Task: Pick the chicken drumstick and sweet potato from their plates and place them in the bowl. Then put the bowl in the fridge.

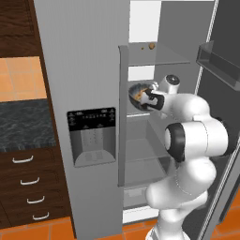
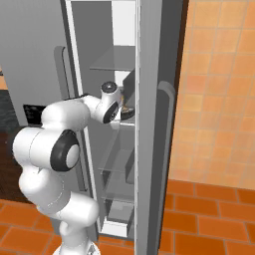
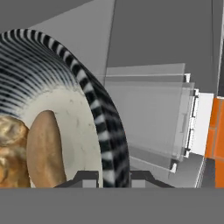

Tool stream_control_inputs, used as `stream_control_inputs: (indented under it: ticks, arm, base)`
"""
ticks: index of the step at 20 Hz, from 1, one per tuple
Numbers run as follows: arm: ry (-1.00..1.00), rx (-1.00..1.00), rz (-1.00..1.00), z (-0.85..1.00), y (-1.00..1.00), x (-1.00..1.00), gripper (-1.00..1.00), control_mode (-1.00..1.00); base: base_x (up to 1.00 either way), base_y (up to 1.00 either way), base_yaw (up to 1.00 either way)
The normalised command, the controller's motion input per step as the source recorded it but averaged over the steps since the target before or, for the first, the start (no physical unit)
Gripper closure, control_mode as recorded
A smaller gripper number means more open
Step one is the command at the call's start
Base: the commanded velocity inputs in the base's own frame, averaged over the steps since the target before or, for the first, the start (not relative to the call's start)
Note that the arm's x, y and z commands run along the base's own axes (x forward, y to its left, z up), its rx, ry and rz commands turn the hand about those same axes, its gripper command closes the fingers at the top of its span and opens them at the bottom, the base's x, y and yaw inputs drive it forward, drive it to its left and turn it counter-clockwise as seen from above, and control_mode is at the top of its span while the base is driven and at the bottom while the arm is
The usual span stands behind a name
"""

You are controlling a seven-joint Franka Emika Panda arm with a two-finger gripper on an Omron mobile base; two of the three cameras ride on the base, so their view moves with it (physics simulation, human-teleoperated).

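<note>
Fridge (image 1: 89, 70) stands with one door swung open, pale shelves bared; my arm reaches inside at mid-height; bowl (image 1: 136, 95) hangs tilted but mostly upright over the front edge of a middle shelf (image 1: 154, 117), its ribbed rim (image 3: 103, 127) pinched in my claw (image 3: 113, 177), whose jaws I see closed tight on it; drumstick (image 3: 9, 153) and sweet potato (image 3: 44, 148) lie touching inside the bowl, against its pale inner wall.
</note>
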Motion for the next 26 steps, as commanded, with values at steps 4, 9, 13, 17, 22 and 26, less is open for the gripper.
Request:
stream_control_inputs:
  ticks: [4,9,13,17,22,26]
  arm:
    - [0.00,0.00,0.00,-0.39,0.00,0.71,1.00,-1.00]
    - [0.00,0.00,0.00,-0.30,-0.11,0.65,1.00,-1.00]
    - [0.00,0.00,0.00,-0.11,-0.19,0.79,1.00,-1.00]
    - [0.00,0.00,0.00,-0.20,-0.10,0.52,1.00,-1.00]
    - [-0.02,0.00,0.00,-0.33,0.00,0.15,-1.00,-1.00]
    - [-0.05,0.00,0.00,-0.06,0.00,0.11,-1.00,-1.00]
  base:
    - [0.00,0.00,0.00]
    - [0.00,0.00,0.00]
    - [0.00,0.00,0.00]
    - [0.00,0.00,0.00]
    - [0.00,0.00,0.00]
    - [0.00,0.00,0.00]
